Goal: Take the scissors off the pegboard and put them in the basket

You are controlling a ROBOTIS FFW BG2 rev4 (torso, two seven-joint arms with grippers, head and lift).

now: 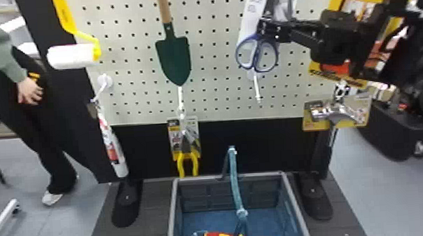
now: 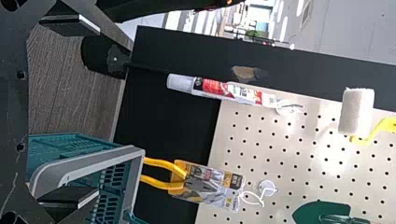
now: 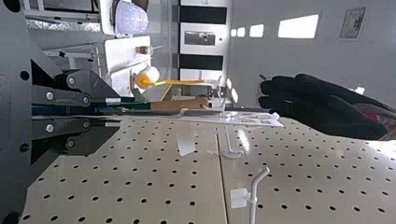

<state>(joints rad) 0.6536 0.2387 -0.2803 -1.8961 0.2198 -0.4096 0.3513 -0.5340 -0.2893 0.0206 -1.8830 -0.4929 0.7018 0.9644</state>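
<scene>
Scissors (image 1: pixel 256 53), at upper right of the head view before the pegboard (image 1: pixel 215 73), clamped in the right gripper (image 1: pixel 266 27); left gripper (image 2: pixel 95 111), jaws apart; basket (image 1: pixel 172 216), at lower centre.

In front of you in the head view is a pale board (image 1: pixel 215 84) full of little holes. A paint roller (image 1: pixel 72 57) hangs at its left side, with a white and red tube (image 1: pixel 112 148) lower down. A green trowel (image 1: pixel 174 56) hangs in the middle, point down. Below it, you can see yellow-handled pliers (image 1: pixel 186 145) on a card, hanging from a white hook (image 1: pixel 180 96). A shiny metal tool (image 1: pixel 337 113) on a yellow card hangs low on the right. The scissors (image 1: pixel 257 53) are up by the board, held in your right gripper, but you can't tell if they hang from the board. Under the board is a dark plank base (image 1: pixel 150 214), and the basket (image 1: pixel 172 213) sits on it between two black feet (image 1: pixel 126 205).
</scene>
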